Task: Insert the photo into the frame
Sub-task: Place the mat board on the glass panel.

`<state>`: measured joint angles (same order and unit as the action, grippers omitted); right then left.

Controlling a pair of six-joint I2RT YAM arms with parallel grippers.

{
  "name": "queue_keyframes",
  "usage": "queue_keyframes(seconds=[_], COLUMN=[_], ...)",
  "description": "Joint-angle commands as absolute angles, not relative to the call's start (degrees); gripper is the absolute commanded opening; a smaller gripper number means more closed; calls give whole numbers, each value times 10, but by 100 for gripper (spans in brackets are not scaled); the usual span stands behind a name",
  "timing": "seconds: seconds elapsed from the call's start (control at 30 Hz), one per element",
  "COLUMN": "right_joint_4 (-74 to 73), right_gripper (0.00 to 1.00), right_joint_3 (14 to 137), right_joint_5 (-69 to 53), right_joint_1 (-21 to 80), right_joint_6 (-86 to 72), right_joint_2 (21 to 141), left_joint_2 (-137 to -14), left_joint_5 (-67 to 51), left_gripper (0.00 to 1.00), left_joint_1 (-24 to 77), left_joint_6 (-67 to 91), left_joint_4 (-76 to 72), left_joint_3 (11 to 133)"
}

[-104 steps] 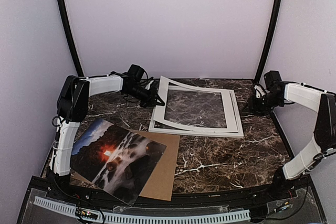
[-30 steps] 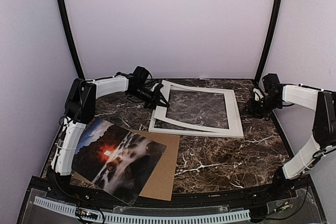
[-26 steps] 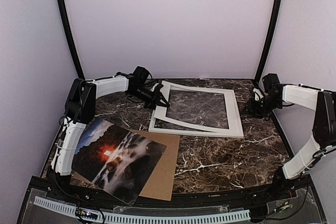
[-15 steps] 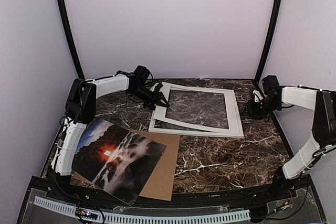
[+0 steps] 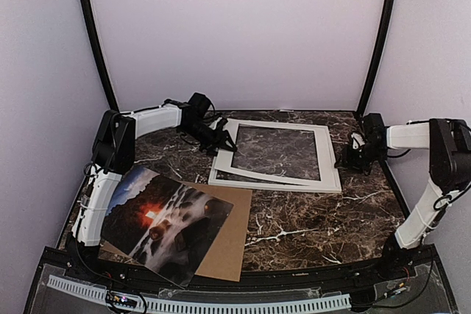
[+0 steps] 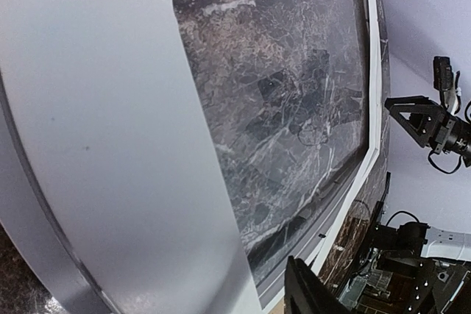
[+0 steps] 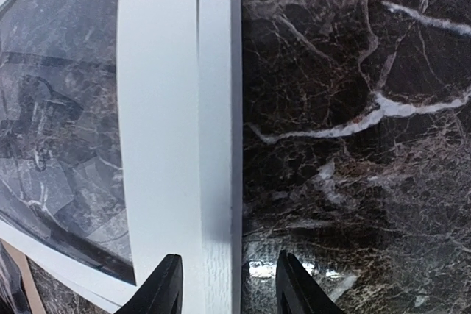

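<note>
Glossy photo (image 5: 165, 222) — matt brown cardboard (image 5: 234, 239); polished marble table (image 5: 316, 218) (white-veined), matt white frame (image 5: 280, 185).

Two claws: left claw (image 5: 223, 143) and right claw (image 5: 345, 161). Two arms (image 5: 151, 119). One photo (image 5: 165, 222), well apart from both claws. One frame (image 7: 219, 145), between the claws. One white paper mat (image 7: 158, 108) on it. One brown cardboard sheet (image 5: 232, 237). One table (image 5: 316, 218).

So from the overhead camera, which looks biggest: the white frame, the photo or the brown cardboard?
1. The frame and the photo look about alike; the photo lies nearer the camera, so I won't rank them.
2. The cardboard: smallest as seen, though the photo covers much of it.
</note>
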<state>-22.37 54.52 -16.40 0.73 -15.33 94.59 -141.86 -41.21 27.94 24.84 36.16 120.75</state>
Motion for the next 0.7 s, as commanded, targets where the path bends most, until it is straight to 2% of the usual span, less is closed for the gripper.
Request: queue_keyframes(seconds=[0.0,0.67], right_joint_4=[-199,-198], right_gripper=[43,38], right_joint_3=[563,561], right_joint_5=[-144,-124], right_joint_1=[9,34], right_joint_6=[-158,-145], right_joint_2=[977,1003], left_joint_2=[-1419,-1420], left_joint_5=[-406,-365], left_gripper=[48,49], left_joint_1=[284,292], left_joint_6=[236,229], left_joint_4=[375,380], left_joint_3=[1220,1205])
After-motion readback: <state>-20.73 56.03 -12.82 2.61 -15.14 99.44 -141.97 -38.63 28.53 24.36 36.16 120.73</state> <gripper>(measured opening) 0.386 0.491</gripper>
